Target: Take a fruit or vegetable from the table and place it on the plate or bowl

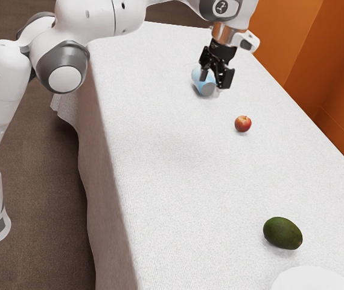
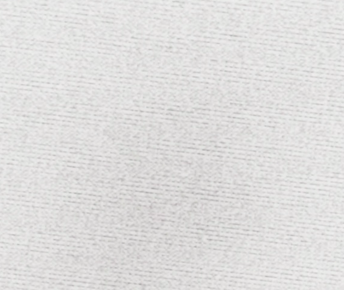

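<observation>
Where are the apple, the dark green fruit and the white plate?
apple [image 1: 242, 124], exterior view: middle of its red skin.
dark green fruit [image 1: 282, 233], exterior view: middle of its body.
white plate [image 1: 308, 280], exterior view: bare surface.

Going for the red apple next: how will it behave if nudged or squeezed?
The apple looks round and sits free on the flat tablecloth, so a sideways nudge would probably roll it. Its skin looks smooth, so it may slip in a grip. It is likely rigid.
</observation>
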You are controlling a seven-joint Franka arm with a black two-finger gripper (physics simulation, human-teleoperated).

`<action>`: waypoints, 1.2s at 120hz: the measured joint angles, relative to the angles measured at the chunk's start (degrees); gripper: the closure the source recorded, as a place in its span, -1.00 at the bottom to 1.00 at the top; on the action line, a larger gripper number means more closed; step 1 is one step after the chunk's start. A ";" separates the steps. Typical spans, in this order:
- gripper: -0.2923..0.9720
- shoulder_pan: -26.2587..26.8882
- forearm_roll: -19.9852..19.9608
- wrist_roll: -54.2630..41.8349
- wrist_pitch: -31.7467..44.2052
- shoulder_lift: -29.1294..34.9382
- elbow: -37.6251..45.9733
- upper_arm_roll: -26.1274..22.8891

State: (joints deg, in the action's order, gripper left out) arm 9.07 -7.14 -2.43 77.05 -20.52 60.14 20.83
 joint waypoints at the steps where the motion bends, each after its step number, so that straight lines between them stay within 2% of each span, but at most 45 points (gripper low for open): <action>1: -0.54 0.00 0.00 -0.01 0.07 0.00 0.00 0.00; 46: -0.54 -0.10 -0.69 -0.36 1.57 0.27 -0.30 -0.28; 66: -0.54 0.36 -1.13 -0.19 3.23 1.76 -0.95 -9.48; 83: -0.54 0.70 -0.96 0.03 4.40 2.60 -0.93 -15.25; 104: -0.54 4.87 0.04 0.44 6.22 2.30 -0.73 -17.36; 120: -0.54 7.82 1.99 0.65 16.04 -2.37 -1.43 -18.65; 131: -0.54 8.09 2.50 0.76 24.45 -10.31 -7.26 -20.83; 144: -0.54 8.16 2.69 0.87 32.74 -16.03 -9.77 -23.54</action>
State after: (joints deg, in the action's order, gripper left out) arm 17.23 -4.45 -1.55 109.78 -36.55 50.37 -2.71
